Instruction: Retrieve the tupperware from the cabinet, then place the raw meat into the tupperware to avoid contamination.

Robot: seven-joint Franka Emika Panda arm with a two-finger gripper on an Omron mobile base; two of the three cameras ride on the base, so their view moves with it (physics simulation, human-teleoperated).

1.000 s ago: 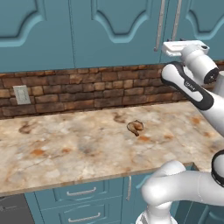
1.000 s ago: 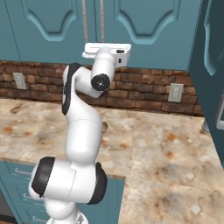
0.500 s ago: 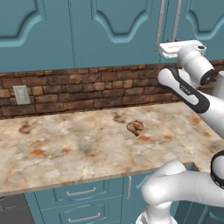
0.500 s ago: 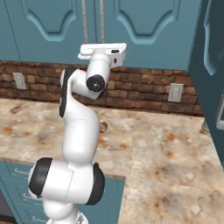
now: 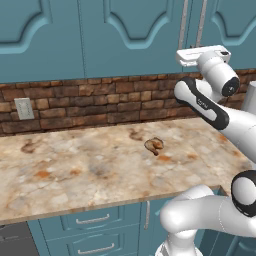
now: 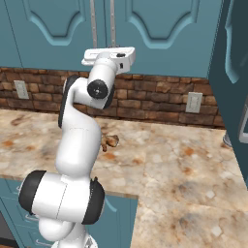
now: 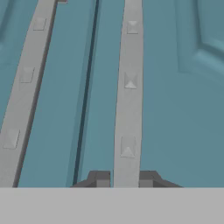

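**Handle clamped, cabinet doors shut**

Marble counter [image 5: 75,170] under the teal cabinet [image 5: 125,35]. The gripper [image 7: 124,179] is seen clamped on the right-hand bar handle [image 7: 129,87], so the door can be pulled open. Jaws were wider a second ago; the hand has been moved left. Raw meat [image 5: 154,145] lies on the counter. Tupperware unseen, presumably inside.

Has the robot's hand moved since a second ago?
Yes. The gripper has moved left along the cabinet, and its jaws now sit on either side of the right-hand door handle. The raw meat hasn't budged.
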